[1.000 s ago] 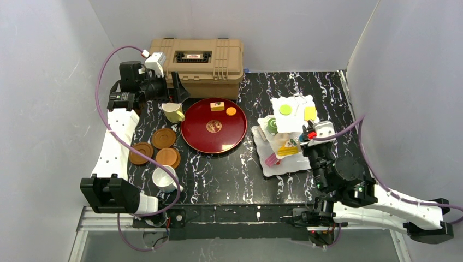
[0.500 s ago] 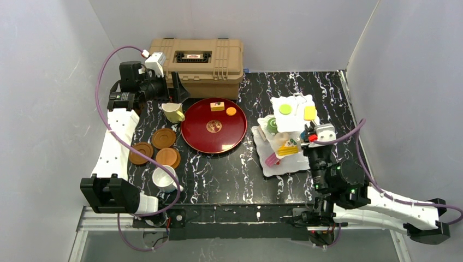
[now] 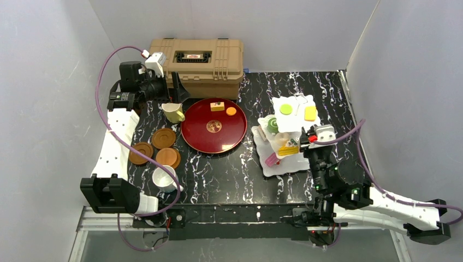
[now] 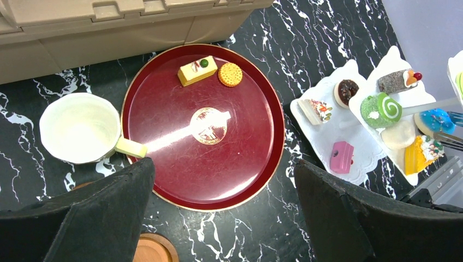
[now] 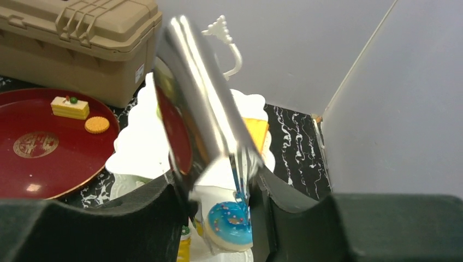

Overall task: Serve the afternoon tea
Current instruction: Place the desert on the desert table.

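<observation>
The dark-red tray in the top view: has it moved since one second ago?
No. The dark-red tray lies where it was, in front of the tan case, the pale-yellow mug at its left edge.

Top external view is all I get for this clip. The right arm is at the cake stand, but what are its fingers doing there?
Observer: The right wrist view shows the right fingers clasping a pair of shiny metal tongs.
Operator: Tongs aimed at what?
Observer: Their tips reach down to a blue sprinkled doughnut, which the arm hides from your camera. I cannot tell whether they pinch it.
</observation>
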{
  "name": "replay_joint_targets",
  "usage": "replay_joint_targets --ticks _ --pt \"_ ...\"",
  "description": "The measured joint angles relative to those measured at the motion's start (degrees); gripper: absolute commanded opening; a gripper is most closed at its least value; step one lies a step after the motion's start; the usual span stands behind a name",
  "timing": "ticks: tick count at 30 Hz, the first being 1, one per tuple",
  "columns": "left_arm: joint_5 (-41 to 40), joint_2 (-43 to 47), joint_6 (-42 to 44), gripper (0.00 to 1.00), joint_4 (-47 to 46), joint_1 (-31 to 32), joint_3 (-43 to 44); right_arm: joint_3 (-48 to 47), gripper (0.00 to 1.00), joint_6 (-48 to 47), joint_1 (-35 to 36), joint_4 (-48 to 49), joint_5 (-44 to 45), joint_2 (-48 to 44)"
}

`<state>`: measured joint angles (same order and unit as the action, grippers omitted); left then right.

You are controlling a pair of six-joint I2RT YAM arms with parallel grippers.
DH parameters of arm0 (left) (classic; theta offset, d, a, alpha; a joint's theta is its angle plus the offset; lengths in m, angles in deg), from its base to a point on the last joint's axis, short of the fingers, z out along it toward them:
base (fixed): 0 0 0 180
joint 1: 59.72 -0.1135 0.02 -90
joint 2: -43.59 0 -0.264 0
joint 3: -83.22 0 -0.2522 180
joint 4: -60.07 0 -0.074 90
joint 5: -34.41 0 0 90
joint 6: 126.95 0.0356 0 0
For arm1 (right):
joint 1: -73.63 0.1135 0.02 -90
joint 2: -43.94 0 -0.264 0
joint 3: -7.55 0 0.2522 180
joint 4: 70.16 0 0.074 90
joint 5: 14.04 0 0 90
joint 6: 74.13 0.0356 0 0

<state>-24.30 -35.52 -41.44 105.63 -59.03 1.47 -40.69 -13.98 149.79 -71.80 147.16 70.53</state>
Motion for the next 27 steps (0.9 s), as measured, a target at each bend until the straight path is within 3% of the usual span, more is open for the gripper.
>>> replay_joint_targets --ticks 5,12,19,27 --pt "0.04 0.00 -0.04 0.98 0.00 0.00 0.00 -4.00 0.44 2.14 -0.02 -4.39 -0.46 -0.85" --pt "0.07 0.00 -0.04 0.98 0.02 0.00 0.00 -12.33 0.26 7.34 -0.02 -14.62 -4.87 -0.72" --pt "0.15 -0.33 -0.13 0.98 0.09 0.00 0.00 -21.11 0.24 12.24 -0.02 -23.02 -11.19 0.61" --pt "0.48 -0.33 -0.72 0.98 0.24 0.00 0.02 -25.51 0.24 13.20 -0.02 -22.47 -19.06 9.31"
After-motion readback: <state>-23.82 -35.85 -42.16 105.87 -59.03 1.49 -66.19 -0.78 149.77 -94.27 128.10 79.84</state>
